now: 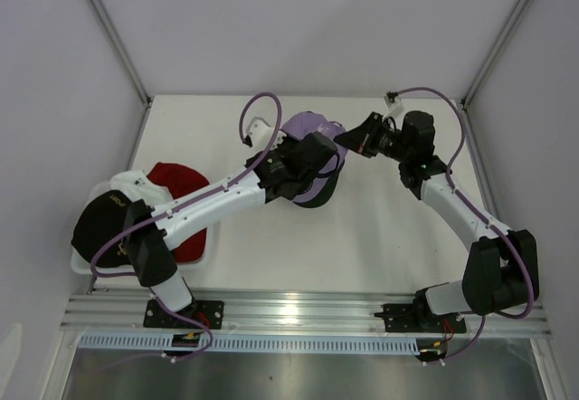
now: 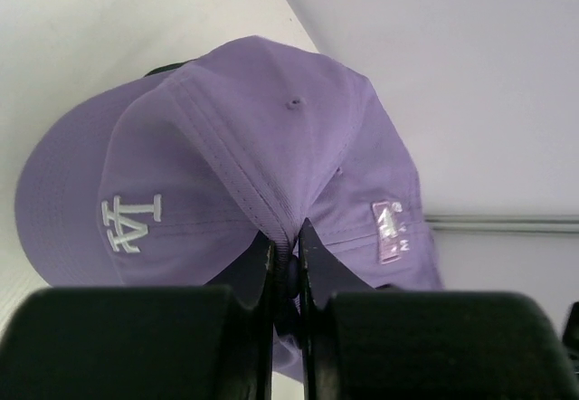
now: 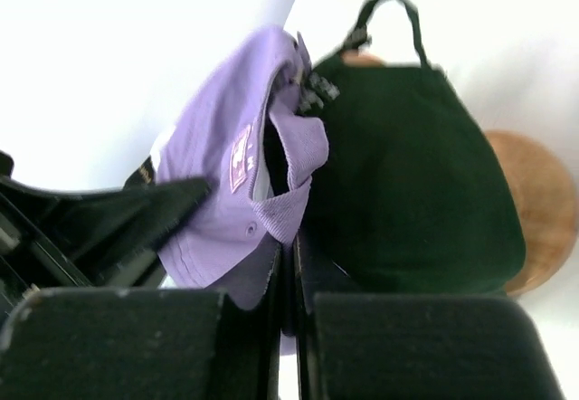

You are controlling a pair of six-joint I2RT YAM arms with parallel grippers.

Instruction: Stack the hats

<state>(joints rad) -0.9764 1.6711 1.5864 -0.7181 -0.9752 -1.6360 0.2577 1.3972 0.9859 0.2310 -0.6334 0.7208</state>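
A lavender cap (image 1: 306, 127) with a white LA logo hangs at the table's middle back, held by both grippers. My left gripper (image 1: 318, 154) is shut on a pinched fold of its crown (image 2: 235, 138), its jaws (image 2: 288, 237) tight on the fabric. My right gripper (image 1: 351, 139) is shut on the cap's rear edge (image 3: 226, 156), with fabric between the jaws (image 3: 289, 246). A dark cap (image 1: 315, 194) sits right under the lavender one, on a round wooden stand (image 3: 536, 210); it looks dark green in the right wrist view (image 3: 407, 174). The lavender cap lies against its side.
A white basket (image 1: 81, 264) at the table's left edge holds a red cap (image 1: 176, 181) and a black cap (image 1: 98, 228). My left arm stretches over the basket. The left gripper's black body (image 3: 90, 223) shows in the right wrist view. Walls close in behind.
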